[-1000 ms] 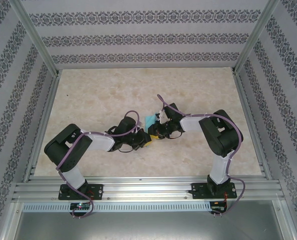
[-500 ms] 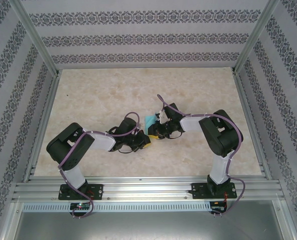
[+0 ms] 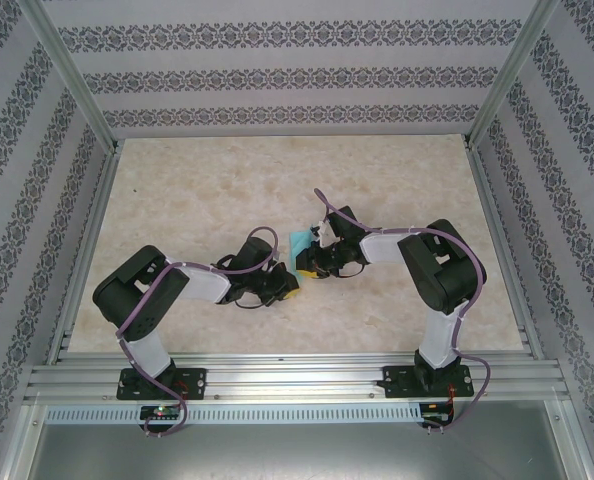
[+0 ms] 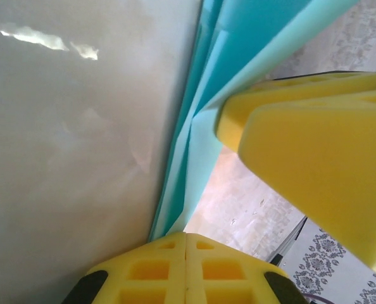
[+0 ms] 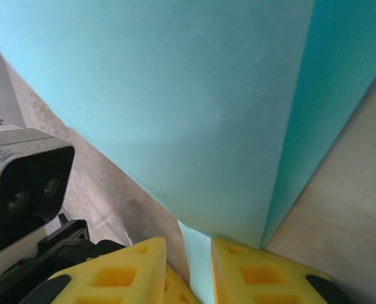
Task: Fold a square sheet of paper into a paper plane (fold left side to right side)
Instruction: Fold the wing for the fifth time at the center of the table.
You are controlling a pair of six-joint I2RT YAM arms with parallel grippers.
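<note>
At the table's centre, the folded turquoise paper (image 3: 300,243) is standing between both arms — the left gripper (image 3: 286,285), having drawn slightly nearer, is clamping its near edge, while the right gripper (image 5: 188,266) is part open around the crease, and the fold is holding.

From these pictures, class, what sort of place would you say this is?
Most likely a robot test cell: a beige table framed by aluminium rails, with patterned backdrop walls around it. Two bolted-down arms work a turquoise paper at its centre.
</note>
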